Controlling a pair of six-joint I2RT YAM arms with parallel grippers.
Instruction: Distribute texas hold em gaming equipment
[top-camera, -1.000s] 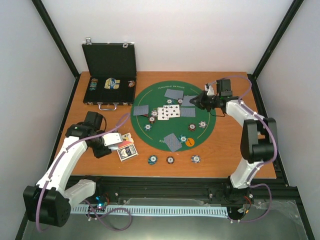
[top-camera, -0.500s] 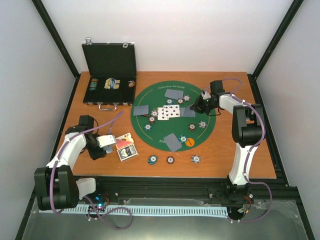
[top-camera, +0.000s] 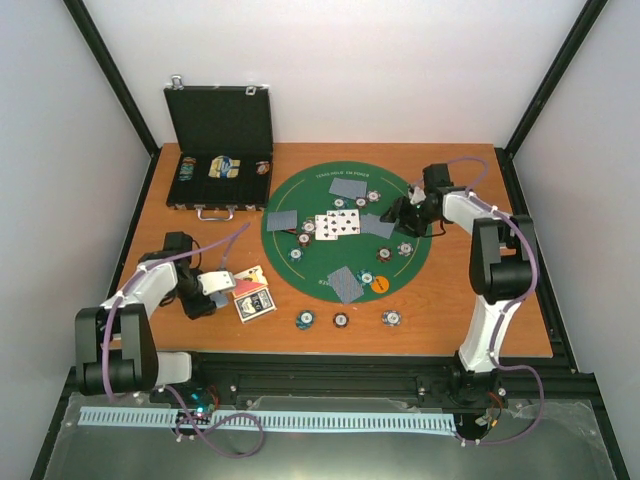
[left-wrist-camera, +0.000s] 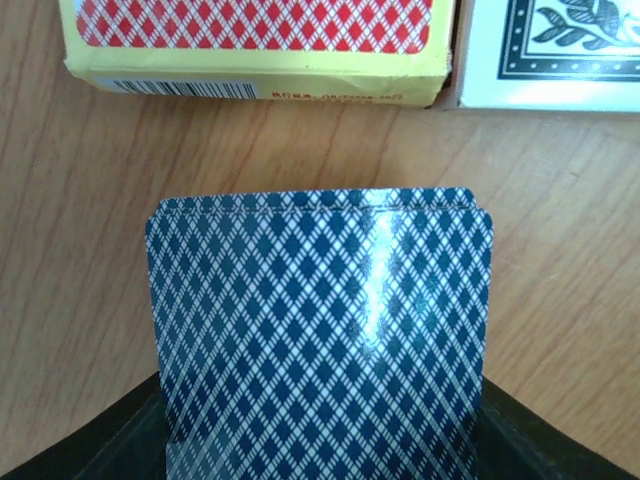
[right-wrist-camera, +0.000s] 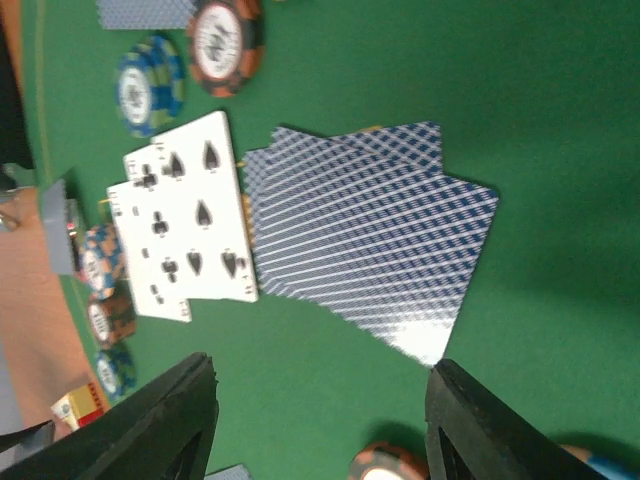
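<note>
Three chips (top-camera: 341, 320) sit in a row on the wooden surface (top-camera: 480, 300) in the top view. Your left hand (top-camera: 222, 282) is beside the card boxes (top-camera: 255, 298), and your right hand (top-camera: 398, 214) is over the green mat (top-camera: 312, 268).

On the left wrist, your hand grips a stack of cards (left-wrist-camera: 320, 330), blue backs up, just short of a yellow box (left-wrist-camera: 250, 45).

On the right wrist, your hand stands wide, holding nothing. Face-down cards (right-wrist-camera: 370, 235) lie fanned on the mat beside face-up cards (right-wrist-camera: 190, 215).
</note>
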